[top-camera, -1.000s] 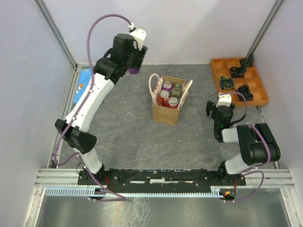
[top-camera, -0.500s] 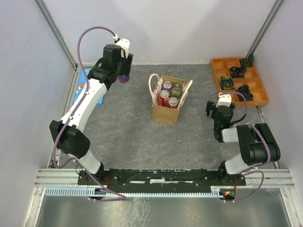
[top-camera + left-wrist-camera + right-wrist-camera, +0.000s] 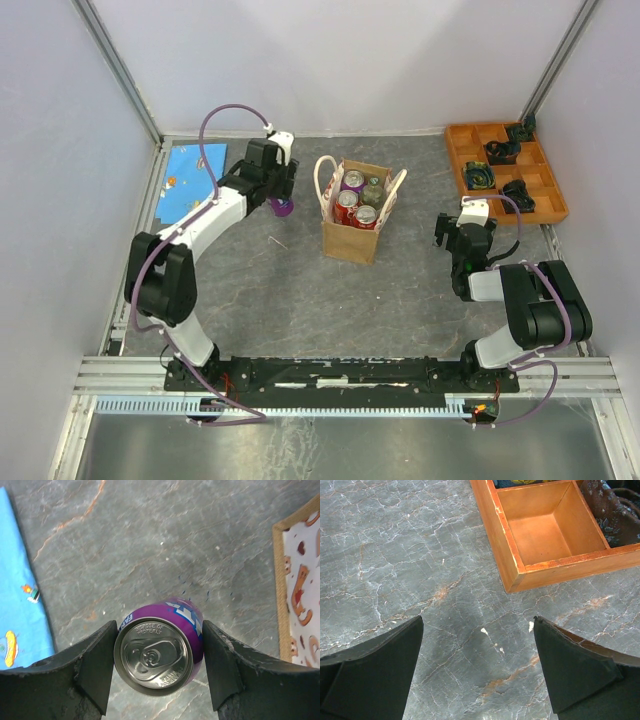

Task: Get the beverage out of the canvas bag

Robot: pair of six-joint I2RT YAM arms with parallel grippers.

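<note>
The canvas bag [image 3: 352, 242] stands upright mid-table with cream handles. Several cans [image 3: 346, 200] stand inside it. My left gripper [image 3: 283, 204] is just left of the bag, low over the table, shut on a purple soda can [image 3: 286, 208]. In the left wrist view the purple can [image 3: 159, 652] sits upright between both fingers [image 3: 95, 665], silver top toward the camera, and the bag's edge [image 3: 278, 580] shows at the right. I cannot tell if the can touches the table. My right gripper [image 3: 446, 233] is open and empty over bare table [image 3: 477, 622].
An orange compartment tray [image 3: 456, 150] with dark items sits at the back right; its corner [image 3: 512, 575] is just beyond my right fingers. A blue mat [image 3: 190, 175] lies at the back left and shows in the left wrist view [image 3: 20, 580]. Walls enclose the table.
My left arm has swung down with the purple can, from high at the back left to low beside the bag. The right arm has not moved.
</note>
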